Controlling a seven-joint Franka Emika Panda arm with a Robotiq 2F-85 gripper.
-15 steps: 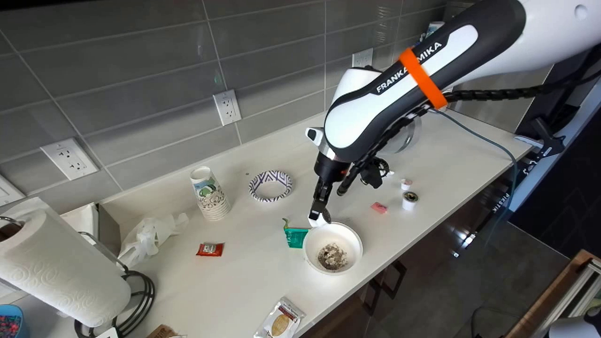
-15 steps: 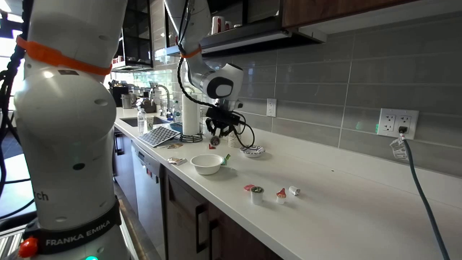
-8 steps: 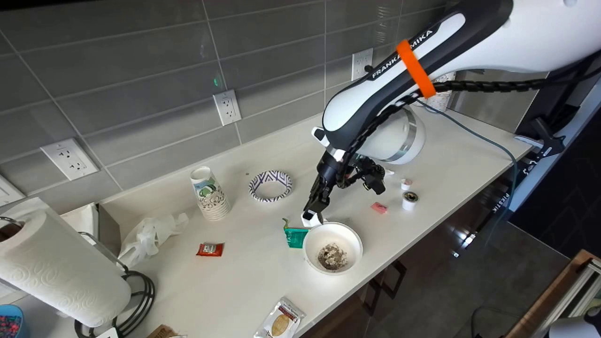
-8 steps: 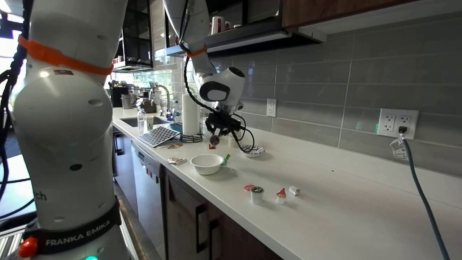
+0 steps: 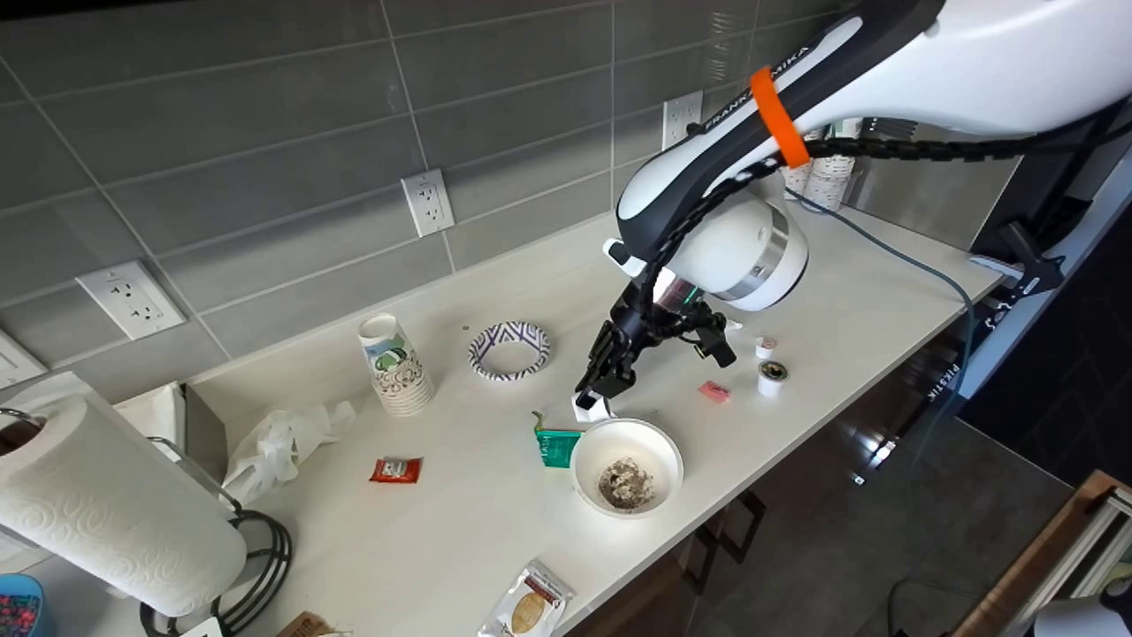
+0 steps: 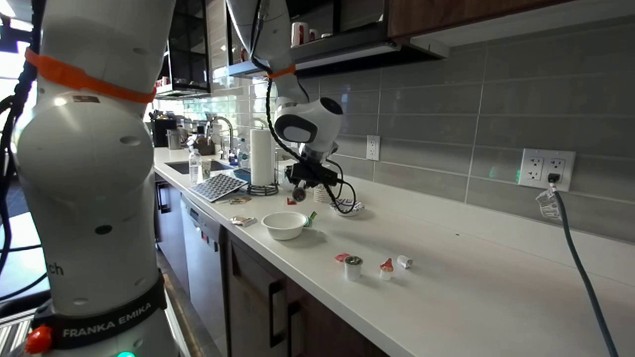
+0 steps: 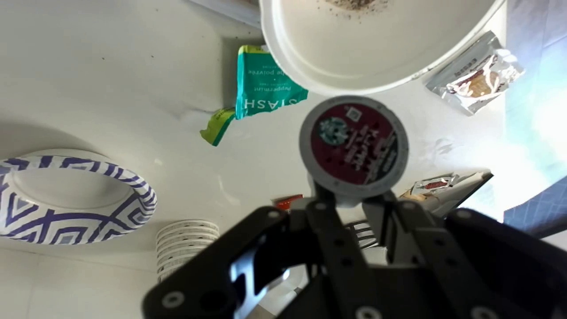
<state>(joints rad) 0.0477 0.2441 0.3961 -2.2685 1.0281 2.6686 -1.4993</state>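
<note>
The gripper (image 7: 351,201) pinches a coffee pod (image 6: 298,194) and holds it above the counter (image 5: 416,548); in the wrist view we see its maroon printed lid (image 7: 354,146) in place. By our reading, the grasp and the lift are done, while the letting-go is not. The pod hangs near the white bowl (image 6: 284,232), on the side toward the back edge; that bowl stands near the front edge with brownish crumbs (image 5: 626,485) in it. A green tea packet (image 7: 266,84) lies just beside it. Near the front edge we also see a white cup with dark contents (image 6: 353,267), and toward the back edge a patterned paper bowl (image 7: 66,228).
</note>
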